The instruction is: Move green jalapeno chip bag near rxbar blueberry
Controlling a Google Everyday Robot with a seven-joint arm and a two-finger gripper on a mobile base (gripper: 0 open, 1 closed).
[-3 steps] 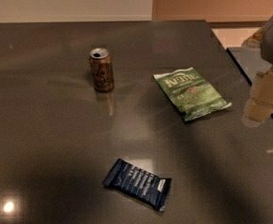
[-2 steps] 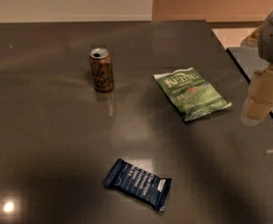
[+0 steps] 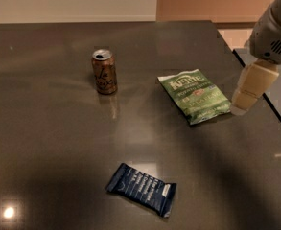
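The green jalapeno chip bag (image 3: 194,95) lies flat on the dark table (image 3: 49,143), right of centre, with white "Kettle" lettering facing up. The rxbar blueberry (image 3: 142,189), a dark navy bar with white text, lies nearer the front, below and left of the bag. My gripper (image 3: 248,94) hangs at the right, just beside the bag's right edge, well above the table surface. It holds nothing that I can see.
A brown-gold drink can (image 3: 104,71) stands upright left of the bag. The table's right edge (image 3: 262,97) runs just behind the gripper. A pale wall lies beyond the far edge.
The gripper has moved a little left and down, closer to the bag's right edge. The bag, bar and can have not moved.
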